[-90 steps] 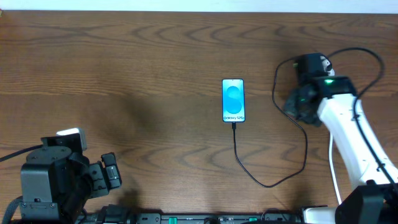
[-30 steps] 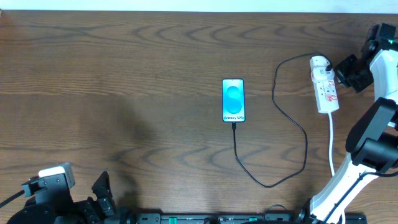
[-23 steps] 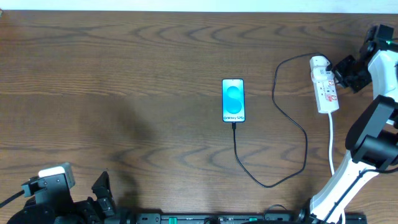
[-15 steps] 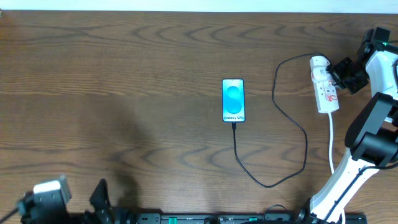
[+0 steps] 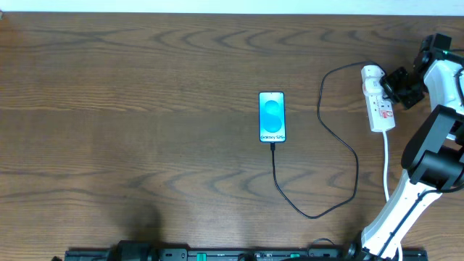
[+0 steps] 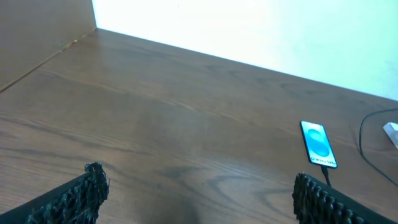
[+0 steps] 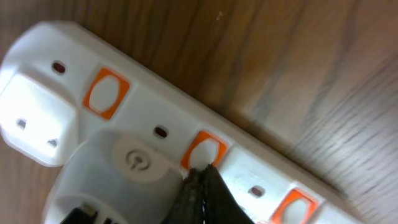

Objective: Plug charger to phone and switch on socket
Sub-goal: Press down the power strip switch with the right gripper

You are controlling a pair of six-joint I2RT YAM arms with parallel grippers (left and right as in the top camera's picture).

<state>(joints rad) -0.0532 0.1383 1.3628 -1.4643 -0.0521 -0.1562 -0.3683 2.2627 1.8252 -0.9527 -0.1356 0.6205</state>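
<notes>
The phone (image 5: 272, 117) lies screen up at the table's middle, its blue screen lit; it also shows in the left wrist view (image 6: 318, 144). The black charger cable (image 5: 353, 156) runs from the phone's near end in a loop to the socket (image 5: 378, 107), a white power strip at the right. My right gripper (image 5: 394, 85) is shut, its fingertips (image 7: 200, 176) pressed on an orange-framed switch (image 7: 205, 151) of the socket (image 7: 74, 93), beside a white adapter (image 7: 124, 174) plugged in it. My left gripper (image 6: 199, 193) is open, high over bare wood at the near left, out of the overhead view.
The socket's thick white cord (image 5: 386, 163) runs toward the near edge by my right arm's base. A wooden side wall (image 6: 37, 31) stands at the left. A black rail (image 5: 239, 254) lines the near edge.
My left arm has pulled back out of the overhead view. My right gripper has edged left onto the socket's side. Phone and cable have not moved.
</notes>
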